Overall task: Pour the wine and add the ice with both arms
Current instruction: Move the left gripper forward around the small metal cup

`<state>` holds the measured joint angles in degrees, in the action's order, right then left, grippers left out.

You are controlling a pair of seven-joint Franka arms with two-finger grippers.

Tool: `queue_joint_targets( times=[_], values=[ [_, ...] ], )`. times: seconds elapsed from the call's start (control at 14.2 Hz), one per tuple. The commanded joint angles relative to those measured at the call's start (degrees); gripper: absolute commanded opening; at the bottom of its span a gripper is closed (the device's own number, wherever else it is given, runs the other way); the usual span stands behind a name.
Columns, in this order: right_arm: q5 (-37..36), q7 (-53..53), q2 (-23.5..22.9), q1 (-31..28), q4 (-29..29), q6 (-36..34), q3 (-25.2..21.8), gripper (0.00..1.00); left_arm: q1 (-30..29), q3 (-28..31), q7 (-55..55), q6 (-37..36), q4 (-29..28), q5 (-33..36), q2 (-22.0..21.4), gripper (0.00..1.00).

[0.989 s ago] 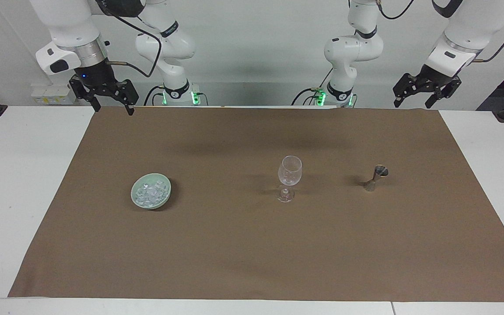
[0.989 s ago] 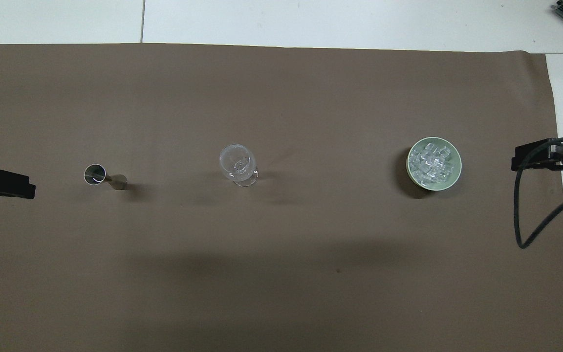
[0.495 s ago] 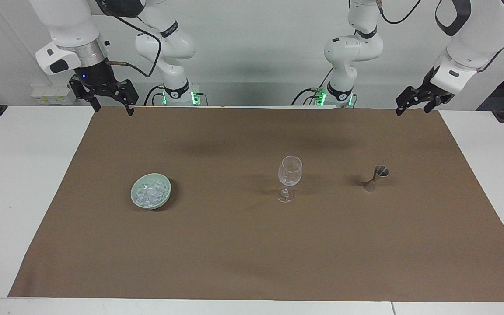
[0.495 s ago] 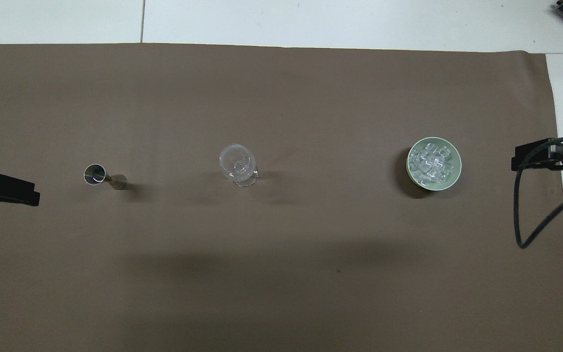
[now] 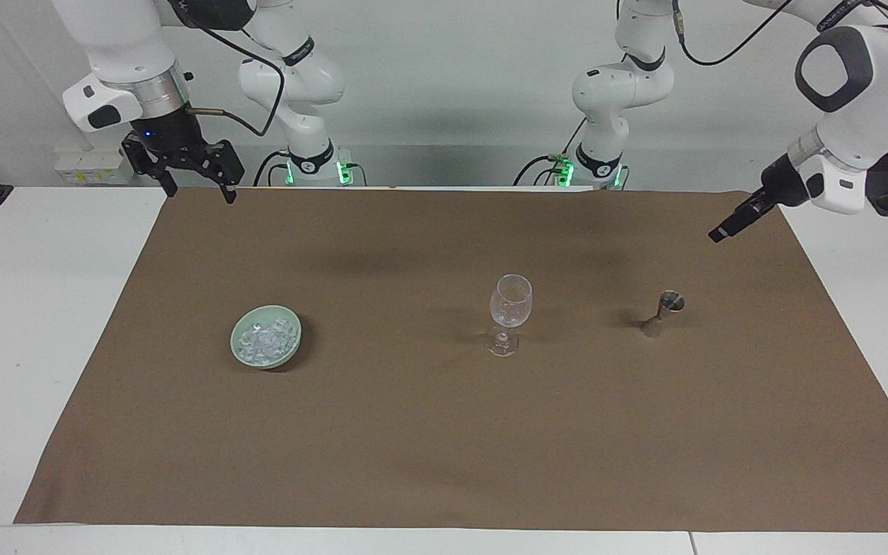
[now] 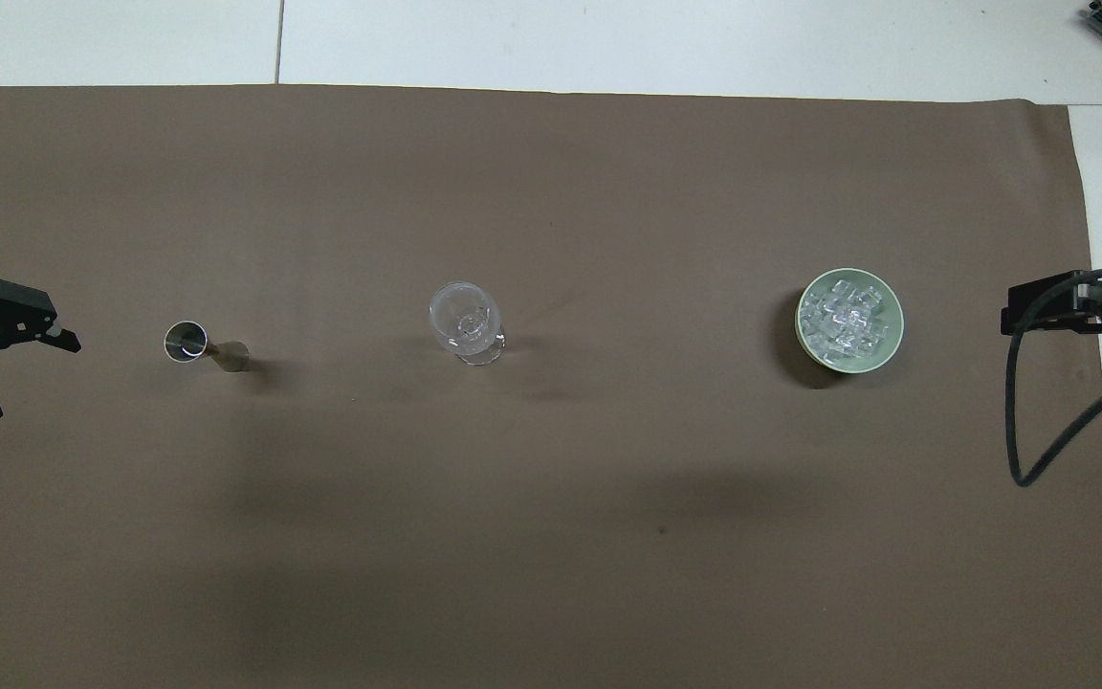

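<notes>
The ice fills a pale green bowl on the brown cloth toward the right arm's end; both also show in the overhead view, ice and bowl. A clear stemmed glass stands upright mid-cloth. A small metal jigger stands toward the left arm's end. My left gripper is open and empty, in the air over the cloth's edge beside the jigger. My right gripper is open and empty, held up over the cloth's edge, apart from the bowl.
The brown cloth covers most of the white table. A black cable hangs from the right wrist. No bottle is in view.
The left arm has swung down and out over the cloth, and its gripper has turned so its open fingers show from above. The right arm, bowl, glass and jigger have not moved.
</notes>
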<state>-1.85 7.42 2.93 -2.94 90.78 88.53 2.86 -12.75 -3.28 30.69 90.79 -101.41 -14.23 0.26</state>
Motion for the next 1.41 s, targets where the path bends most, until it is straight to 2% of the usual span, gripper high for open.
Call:
queue_joint_targets(
  times=[0.0, 0.21, 0.42, 0.64, 0.99, 1.2, 1.34],
  values=[
    [1.0, -0.9, 0.2, -0.9, 0.4, -0.1, 0.5, 1.0, -2.4, -0.5, 7.7, 2.2, -0.3, -3.4, 2.2, 1.0],
    [1.0, -0.8, 0.2, -0.9, 0.3, -0.1, 0.5, 1.0, -5.3, -0.5, 11.1, 2.7, -0.3, -7.8, 4.7, 1.0],
    [1.0, -0.8, 0.2, -0.9, 0.3, -0.1, 0.5, 1.0, -8.7, -0.5, 16.0, 3.8, -0.3, -13.4, 8.9, 1.0],
    [1.0, -0.8, 0.2, -0.9, 0.4, -0.1, 0.5, 1.0, -9.1, -0.5, 23.8, 6.1, -0.3, -18.9, 11.8, 1.0],
    [1.0, -0.9, 0.2, -0.9, 0.3, -0.1, 0.5, 1.0, -11.6, -0.5, 24.2, 8.5, -1.1, -24.5, 16.7, 1.0],
    [1.0, -0.9, 0.2, -0.9, 0.4, -0.1, 0.5, 1.0, -14.7, -0.6, 22.5, 8.9, -2.2, -30.5, 20.6, 1.0],
    [1.0, -0.8, 0.2, -0.9, 0.3, -0.1, 0.5, 1.0, -14.6, -0.6, 20.4, 10.4, -3.4, -34.7, 22.4, 1.0]
  ],
)
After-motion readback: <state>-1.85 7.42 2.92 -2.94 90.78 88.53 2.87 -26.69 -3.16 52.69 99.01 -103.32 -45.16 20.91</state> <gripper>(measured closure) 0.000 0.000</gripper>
